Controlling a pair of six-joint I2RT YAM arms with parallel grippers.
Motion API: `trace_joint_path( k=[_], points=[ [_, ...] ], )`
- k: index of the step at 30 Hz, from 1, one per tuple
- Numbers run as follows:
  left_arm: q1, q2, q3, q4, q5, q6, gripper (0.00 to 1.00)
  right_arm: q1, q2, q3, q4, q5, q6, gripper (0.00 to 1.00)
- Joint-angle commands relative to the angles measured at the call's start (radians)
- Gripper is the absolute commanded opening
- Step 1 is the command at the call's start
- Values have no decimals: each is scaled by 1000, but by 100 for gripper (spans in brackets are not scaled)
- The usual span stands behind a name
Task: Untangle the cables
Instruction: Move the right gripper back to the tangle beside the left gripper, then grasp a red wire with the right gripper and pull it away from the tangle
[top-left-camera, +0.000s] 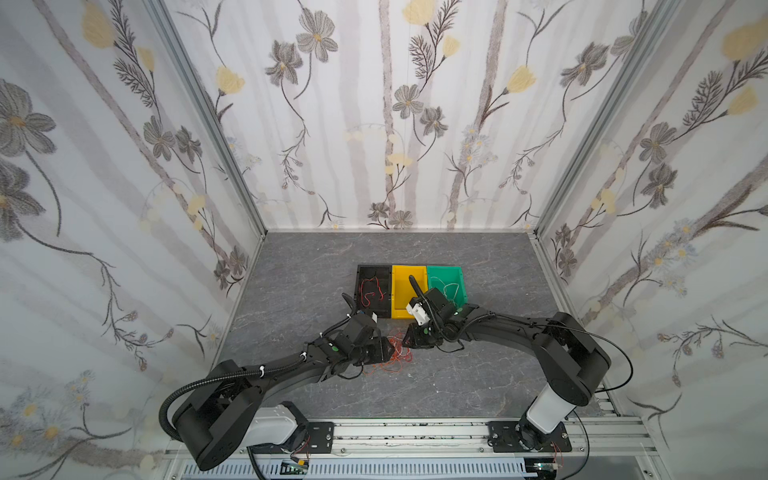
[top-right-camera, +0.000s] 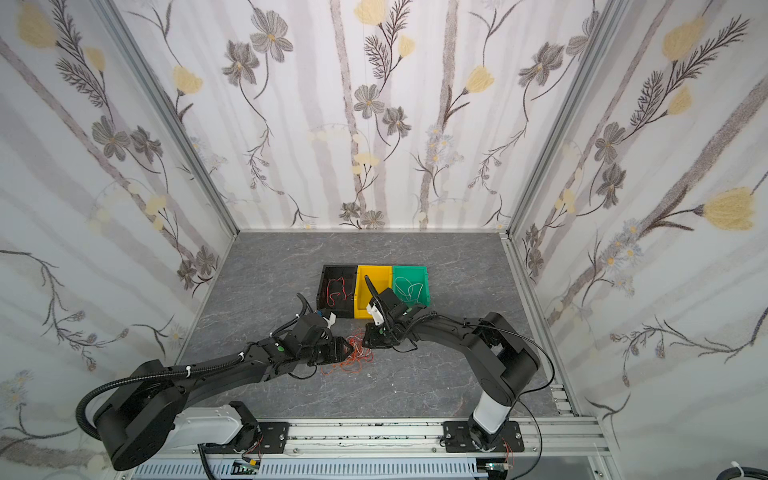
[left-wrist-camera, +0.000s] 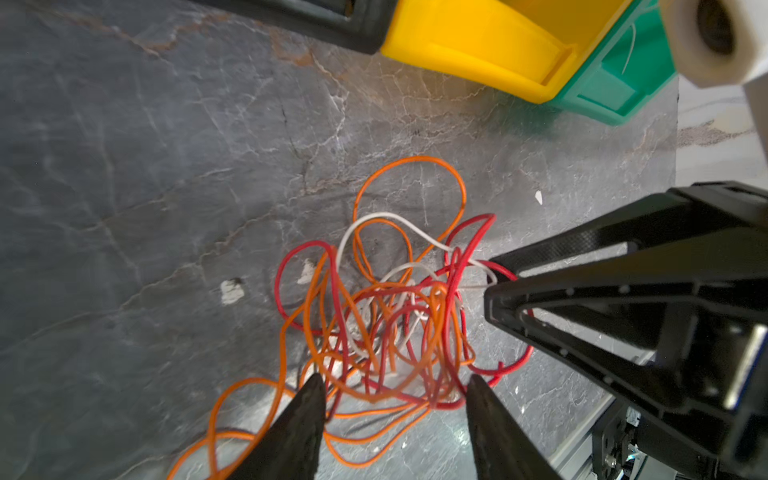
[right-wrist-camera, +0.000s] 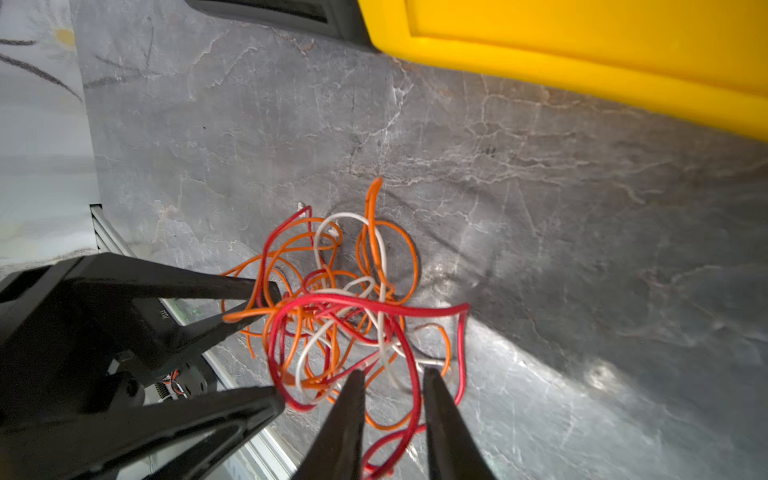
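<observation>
The cables (top-left-camera: 395, 355) (top-right-camera: 356, 355) lie in one tangled heap of red, orange and white loops on the grey table, between the two arms. In the left wrist view my left gripper (left-wrist-camera: 395, 380) stands open and wide. Loops of the cables (left-wrist-camera: 395, 320) hang between its fingers. In the right wrist view my right gripper (right-wrist-camera: 393, 374) is open by a narrow gap. A red and a white strand of the cables (right-wrist-camera: 349, 316) pass through that gap. Both grippers face each other across the heap, the left gripper (top-left-camera: 390, 350) left of it and the right gripper (top-left-camera: 408, 340) right of it.
Just behind the heap stand a black bin (top-left-camera: 359, 286), a yellow bin (top-left-camera: 405, 276) and a green bin (top-left-camera: 460, 282) in a row. A red wire (top-left-camera: 372, 291) lies in the black bin. A pale wire (top-left-camera: 451, 291) lies in the green bin. Walls enclose the table.
</observation>
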Motion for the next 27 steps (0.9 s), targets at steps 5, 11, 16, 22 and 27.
trace_joint_path(
  k=[5,11,16,22,27],
  points=[
    [6,60,24,7,-45,16,36,26,-35,13,-83,61,-33,4],
    [24,42,5,-3,-59,16,23,27,-82,4,-189,149,-88,0],
    [46,-12,-26,-21,-67,16,16,27,-135,-10,-241,206,-109,0],
    [78,-93,-59,-73,-85,19,13,27,-189,-25,-263,248,-113,0],
    [106,-141,-76,-114,-96,22,13,25,-212,-58,-289,269,-116,0]
  ],
)
